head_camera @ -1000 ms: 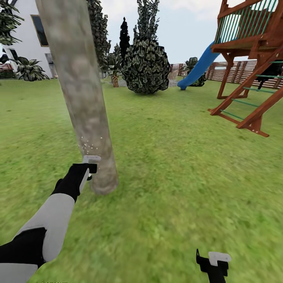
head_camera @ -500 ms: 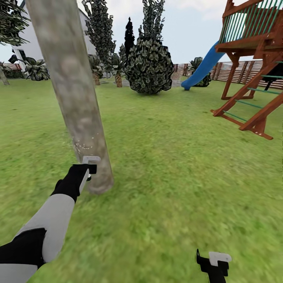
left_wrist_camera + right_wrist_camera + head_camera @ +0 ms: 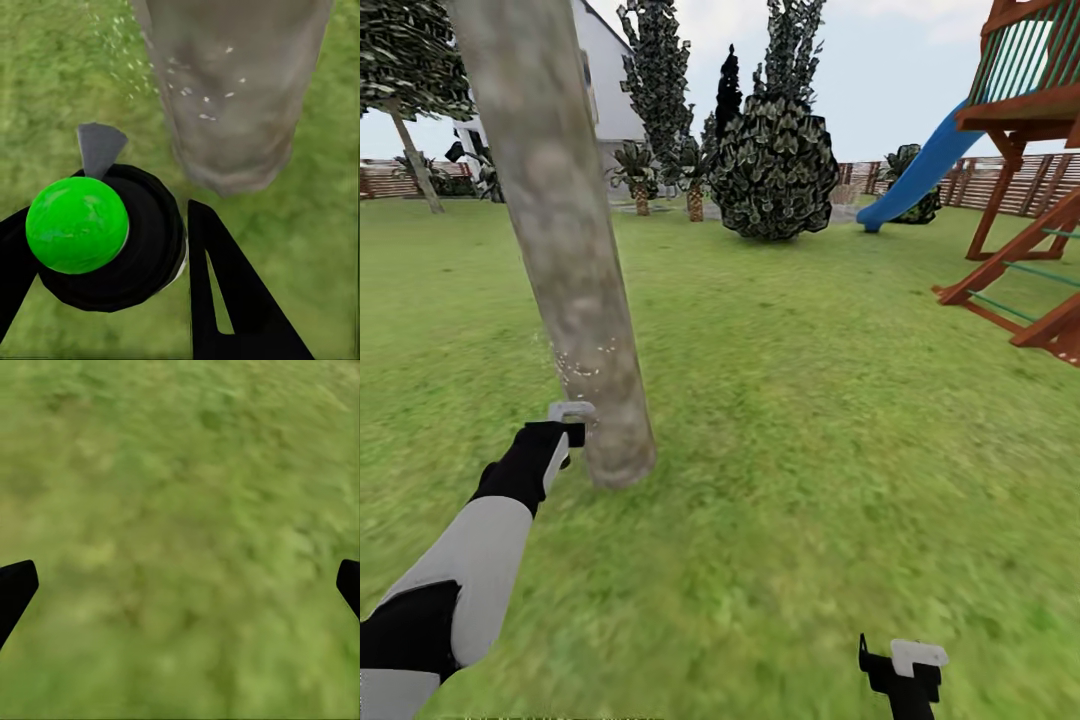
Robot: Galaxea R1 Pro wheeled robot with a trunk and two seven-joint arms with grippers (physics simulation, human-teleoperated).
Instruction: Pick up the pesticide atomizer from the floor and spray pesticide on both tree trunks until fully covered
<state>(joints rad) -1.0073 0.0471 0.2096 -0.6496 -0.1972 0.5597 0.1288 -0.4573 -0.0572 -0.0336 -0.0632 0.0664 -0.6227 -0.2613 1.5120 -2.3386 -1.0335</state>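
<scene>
Now my view has swung left; left gripper (image 3: pixel 150 255) still clenches the atomizer (image 3: pixel 105 236), pesticide (image 3: pixel 585 362) dotting only the low tree trunk (image 3: pixel 560 230). Right gripper (image 3: pixel 180 585) spread, empty.

Head camera overlooks lawn (image 3: pixel 810 400); left wrist camera closely shares its tree trunk (image 3: pixel 575 300); right faces grass.

- The lawn (image 3: pixel 810 420) is the floor of the garden, green grass running to a brown slat fence (image 3: pixel 1050 185) at its far edge.
- A thick pale tree trunk (image 3: pixel 560 230) stands in the grass.
- A round bush (image 3: pixel 775 165) and blue slide (image 3: pixel 915 175) stand near the far edge.
- A wooden play frame (image 3: pixel 1025 270) rests toward the right edge.
</scene>
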